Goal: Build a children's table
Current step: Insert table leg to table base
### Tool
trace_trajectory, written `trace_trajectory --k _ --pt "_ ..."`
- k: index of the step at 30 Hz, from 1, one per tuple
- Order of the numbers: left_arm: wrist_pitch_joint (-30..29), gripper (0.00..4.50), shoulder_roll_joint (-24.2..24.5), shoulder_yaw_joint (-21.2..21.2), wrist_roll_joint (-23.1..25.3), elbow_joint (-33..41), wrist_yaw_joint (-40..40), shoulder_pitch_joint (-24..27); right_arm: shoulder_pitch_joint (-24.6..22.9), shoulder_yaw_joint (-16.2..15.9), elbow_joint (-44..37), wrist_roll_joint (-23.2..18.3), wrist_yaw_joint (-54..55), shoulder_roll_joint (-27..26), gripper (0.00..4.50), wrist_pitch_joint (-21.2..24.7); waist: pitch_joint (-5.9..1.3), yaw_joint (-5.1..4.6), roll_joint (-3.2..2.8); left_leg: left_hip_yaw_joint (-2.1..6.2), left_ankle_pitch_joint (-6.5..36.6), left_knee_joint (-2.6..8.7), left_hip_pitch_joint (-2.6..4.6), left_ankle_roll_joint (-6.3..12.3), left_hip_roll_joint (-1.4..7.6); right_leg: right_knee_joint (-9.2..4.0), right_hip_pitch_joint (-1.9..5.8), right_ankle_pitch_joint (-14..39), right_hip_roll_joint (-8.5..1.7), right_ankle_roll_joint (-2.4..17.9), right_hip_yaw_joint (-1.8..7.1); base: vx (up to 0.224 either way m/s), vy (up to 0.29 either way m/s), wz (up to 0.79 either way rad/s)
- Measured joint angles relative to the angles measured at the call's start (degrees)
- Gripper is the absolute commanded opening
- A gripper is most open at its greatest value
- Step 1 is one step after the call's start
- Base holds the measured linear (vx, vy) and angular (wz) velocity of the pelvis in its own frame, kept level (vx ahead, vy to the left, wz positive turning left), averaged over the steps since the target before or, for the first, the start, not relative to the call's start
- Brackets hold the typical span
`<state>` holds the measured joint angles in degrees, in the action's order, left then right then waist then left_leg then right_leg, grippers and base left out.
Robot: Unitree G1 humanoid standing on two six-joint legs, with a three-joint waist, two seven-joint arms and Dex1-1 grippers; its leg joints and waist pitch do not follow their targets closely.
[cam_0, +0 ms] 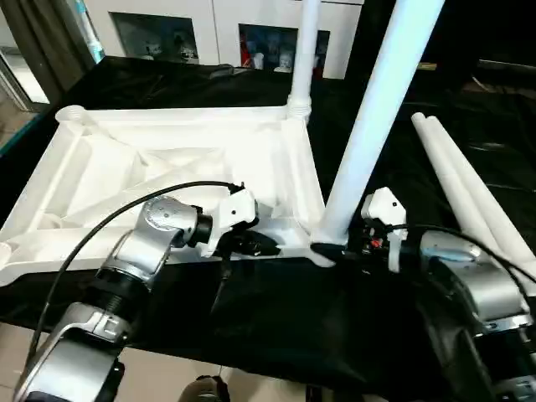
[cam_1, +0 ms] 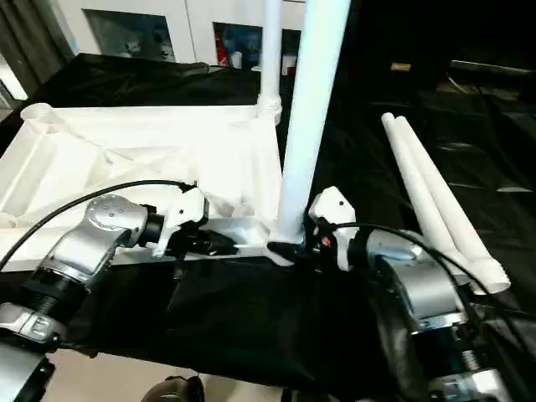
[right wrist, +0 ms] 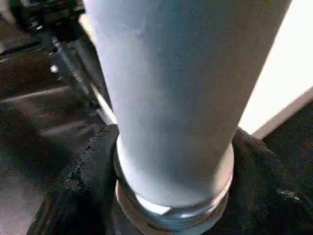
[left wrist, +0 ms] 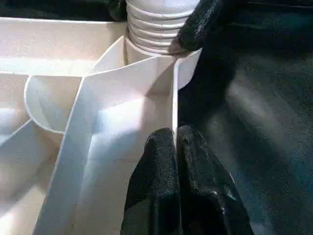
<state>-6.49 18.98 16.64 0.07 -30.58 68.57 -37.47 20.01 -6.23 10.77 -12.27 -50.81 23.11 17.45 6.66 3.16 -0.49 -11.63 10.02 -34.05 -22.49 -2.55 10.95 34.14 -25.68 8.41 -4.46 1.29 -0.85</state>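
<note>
I keep my left gripper [cam_0: 266, 245] pinched on the table top's rim [left wrist: 174, 105] while my right fingers [right wrist: 83, 181], around the leg [cam_0: 368, 126] base, twist it squarely home.

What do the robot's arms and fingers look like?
Both arms are shiny silver metal tubes with round joints. Each wrist ends in a white block, and thin black cables loop along the arms. The left tool and right tool each have two black fingers that look rough and rubbery up close.
</note>
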Motion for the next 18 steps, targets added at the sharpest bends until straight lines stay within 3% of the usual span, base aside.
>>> trace_trajectory --k 5,8,13,14,18 --pt "-1.74 0.0 -4.57 -0.3 2.13 -4.76 -8.43 -2.95 0.85 4.3 3.8 1.7 14.44 -7.83 2.75 -0.06 -0.05 -0.47 0.08 0.08 -0.01 -0.04 0.6 -0.09 -0.03 -0.15 0.66 0.21 0.0 -0.36 0.0 0.0 0.0 0.0" --pt "-3.48 0.0 -8.27 -0.71 3.49 -7.81 -14.99 -5.02 3.02 6.31 7.09 3.28 23.33 -11.9 2.75 -0.52 -0.11 -1.02 0.16 0.12 -0.04 -0.06 0.59 -0.12 -0.09 -0.25 0.75 0.31 -0.01 -0.53 0.04 0.0 0.0 0.0" --pt "-4.4 0.0 -11.29 -1.05 4.24 -10.79 -20.11 -6.66 5.91 7.22 11.49 5.89 30.74 -14.99 2.75 -2.53 -0.28 -1.32 -0.01 0.17 -0.04 -0.02 0.58 -0.12 -0.11 -0.59 0.86 0.31 -0.01 -0.55 0.01 0.0 0.0 0.0" --pt "-4.41 0.0 -11.3 -1.05 4.3 -11.28 -20.14 -7.08 6.31 7.76 12.16 5.89 31.03 -15.54 3.3 -2.77 -0.28 -1.32 -0.02 0.18 -0.04 -0.02 0.56 -0.12 -0.11 -0.61 0.84 0.31 -0.01 -0.55 -0.01 0.0 0.0 0.0" --pt "-4.44 0.0 -11.34 -1.12 4.48 -11.9 -20.39 -7.57 6.97 8.12 13.21 5.57 30.8 -16.02 3.66 -3.64 -0.27 -1.36 -0.02 0.17 -0.04 0.03 0.51 -0.12 -0.12 -0.8 0.83 0.29 -0.01 -0.51 -0.01 0.0 0.0 0.0"
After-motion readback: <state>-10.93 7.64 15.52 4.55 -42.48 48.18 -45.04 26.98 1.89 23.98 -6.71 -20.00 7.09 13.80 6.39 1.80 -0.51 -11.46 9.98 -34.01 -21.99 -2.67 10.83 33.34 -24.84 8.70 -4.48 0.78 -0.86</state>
